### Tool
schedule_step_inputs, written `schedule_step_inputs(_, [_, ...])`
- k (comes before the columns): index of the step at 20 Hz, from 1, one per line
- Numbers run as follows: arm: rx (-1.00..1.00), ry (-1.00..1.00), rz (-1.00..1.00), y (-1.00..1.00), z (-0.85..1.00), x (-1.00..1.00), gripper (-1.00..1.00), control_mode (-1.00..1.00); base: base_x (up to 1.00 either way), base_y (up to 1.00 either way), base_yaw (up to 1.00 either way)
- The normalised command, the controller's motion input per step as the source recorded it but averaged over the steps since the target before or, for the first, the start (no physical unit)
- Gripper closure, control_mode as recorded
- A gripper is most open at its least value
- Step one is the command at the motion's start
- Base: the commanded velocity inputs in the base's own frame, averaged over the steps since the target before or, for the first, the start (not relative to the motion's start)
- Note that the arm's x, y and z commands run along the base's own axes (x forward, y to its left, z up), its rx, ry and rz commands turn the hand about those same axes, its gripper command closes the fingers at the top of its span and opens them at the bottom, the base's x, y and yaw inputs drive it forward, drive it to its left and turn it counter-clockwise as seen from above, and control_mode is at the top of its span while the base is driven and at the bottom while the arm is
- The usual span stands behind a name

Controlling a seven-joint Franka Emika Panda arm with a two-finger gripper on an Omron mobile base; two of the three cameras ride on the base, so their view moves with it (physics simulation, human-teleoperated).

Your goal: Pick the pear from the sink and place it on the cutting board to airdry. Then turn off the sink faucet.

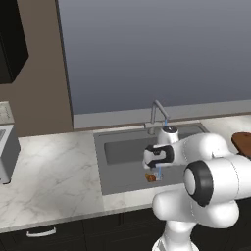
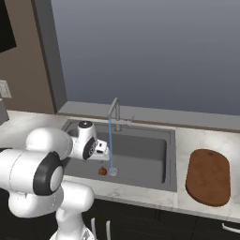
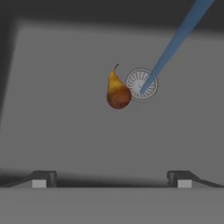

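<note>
Open sink (image 3: 52, 131) floor surrounds the pear (image 3: 117, 91) on 3 sides; the water stream (image 3: 175, 41) and drain (image 3: 141, 83) crowd its fourth.

The tabletop (image 1: 54, 171) looks like polished white marble with grey veins. The sink (image 2: 145, 154) is matt grey and smooth, and the drain (image 3: 141, 84) in it looks like pale metal. The faucet (image 2: 114, 110) is dull grey metal. The cutting board (image 2: 208, 177) is reddish-brown wood, smooth. The pear (image 3: 117, 92) has smooth skin with a soft shine.
</note>
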Motion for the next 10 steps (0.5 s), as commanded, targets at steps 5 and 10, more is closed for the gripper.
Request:
schedule_step_inputs(5, [0.00,0.00,0.00,-0.02,-0.21,0.06,-1.00,-1.00,0.00,0.00,0.00])
schedule_step_inputs(10, [0.00,0.00,0.00,-0.06,-0.19,0.05,-1.00,-1.00,0.00,0.00,0.00])
